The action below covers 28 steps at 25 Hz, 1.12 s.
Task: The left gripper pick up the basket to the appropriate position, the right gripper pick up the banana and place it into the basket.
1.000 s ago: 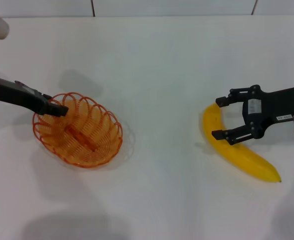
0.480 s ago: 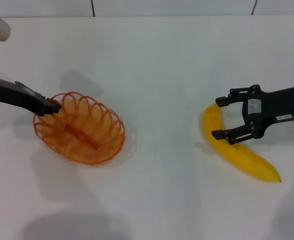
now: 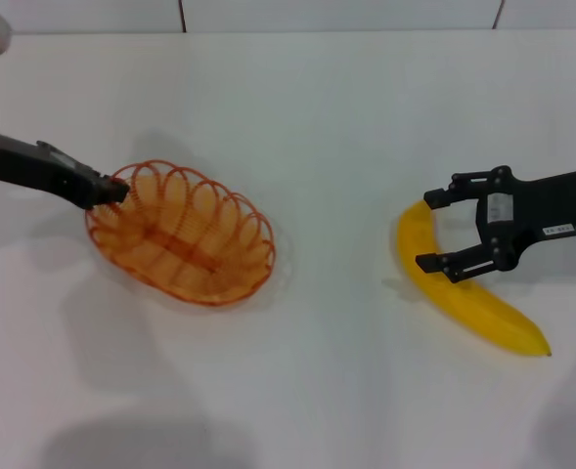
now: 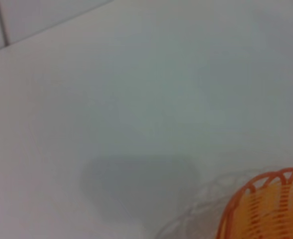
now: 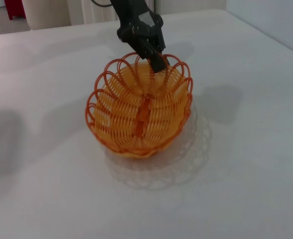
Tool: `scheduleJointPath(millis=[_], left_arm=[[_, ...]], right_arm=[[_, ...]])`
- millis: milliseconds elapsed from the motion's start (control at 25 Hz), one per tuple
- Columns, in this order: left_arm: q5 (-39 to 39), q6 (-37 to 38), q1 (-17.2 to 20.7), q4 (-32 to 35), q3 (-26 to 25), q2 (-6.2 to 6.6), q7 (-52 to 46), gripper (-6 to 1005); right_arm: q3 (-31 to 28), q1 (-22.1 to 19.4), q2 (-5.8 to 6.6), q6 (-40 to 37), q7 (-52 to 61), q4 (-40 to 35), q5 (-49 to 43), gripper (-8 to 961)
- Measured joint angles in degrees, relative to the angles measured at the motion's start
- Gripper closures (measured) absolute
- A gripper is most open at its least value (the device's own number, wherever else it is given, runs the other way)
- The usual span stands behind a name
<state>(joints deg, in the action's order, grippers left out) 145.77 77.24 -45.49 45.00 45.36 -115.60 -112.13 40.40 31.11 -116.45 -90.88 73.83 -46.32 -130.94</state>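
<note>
The orange wire basket (image 3: 182,237) is at the left of the white table. It also shows in the right wrist view (image 5: 141,112) and at a corner of the left wrist view (image 4: 268,209). My left gripper (image 3: 117,189) is shut on the basket's left rim and shows there in the right wrist view (image 5: 157,59). The basket looks raised a little, with its shadow cast beneath it. The yellow banana (image 3: 483,313) lies at the right. My right gripper (image 3: 426,232) is open, with its fingers either side of the banana's upper end.
The white table (image 3: 317,127) is bare apart from these things. Its back edge meets a tiled wall (image 3: 346,12) at the top of the head view.
My left gripper has moved the basket to the right and slightly away from me, and the basket looks lifted. The right gripper and the banana have not moved.
</note>
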Motion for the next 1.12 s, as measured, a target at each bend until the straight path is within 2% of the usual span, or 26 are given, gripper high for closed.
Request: scheduleJointPath(millis=[400, 640, 920, 1120], left_arm=[[-10.94, -1.27, 1.55, -0.97, -0.82, -0.49, -1.53, 941], [-15.73, -7.79, 1.98, -7.14, -1.44, -0.65, -0.83, 942], [-16.39, -13.3, 2.86, -12.01, -1.44, -0.76, -0.67, 943], [-16.45, -14.1, 3.33, -12.29, -1.27, -0.85, -0.64, 943]], right_arm=[[0.42, 1.29, 0.03, 0.0, 1.59, -0.03, -0.22, 62], [2.04, 1.4, -0.08, 0.0, 1.69, 0.04, -0.3, 63], [2.55, 1.49, -0.09, 0.0, 2.44, 0.09, -0.25, 63], [2.57, 1.29, -0.09, 0.0, 2.45, 0.09, -0.12, 63]])
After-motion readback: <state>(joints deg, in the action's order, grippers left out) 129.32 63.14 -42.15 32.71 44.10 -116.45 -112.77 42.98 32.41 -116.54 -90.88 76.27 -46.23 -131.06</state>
